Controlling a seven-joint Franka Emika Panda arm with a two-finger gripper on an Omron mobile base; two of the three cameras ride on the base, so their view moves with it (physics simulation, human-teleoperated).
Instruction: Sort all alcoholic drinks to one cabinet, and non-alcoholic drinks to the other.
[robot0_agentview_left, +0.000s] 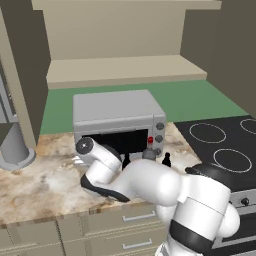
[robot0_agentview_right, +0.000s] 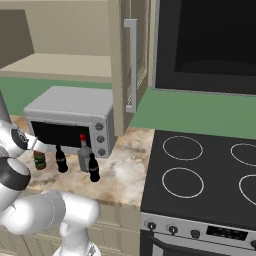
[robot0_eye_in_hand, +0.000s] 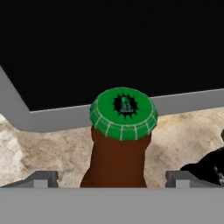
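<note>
Hand view, beer bottle (robot0_eye_in_hand: 119, 151) between open end effector (robot0_eye_in_hand: 112, 178) fingertips

Beer bottle (robot0_eye_in_hand: 120, 144) sits btwn open fingertips (robot0_eye_in_hand: 41, 178); toaster oven (robot0_agentview_right: 70, 119) close behind, cola bottle (robot0_eye_in_hand: 210, 168) just beside.

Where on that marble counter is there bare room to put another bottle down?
Bare marble counter lies between the bottles and the stove, and left of the toaster oven toward the grey appliance base. It is crowded right in front of the oven door: beer bottle, two cola bottles, grey bottle and the open gripper.
</note>
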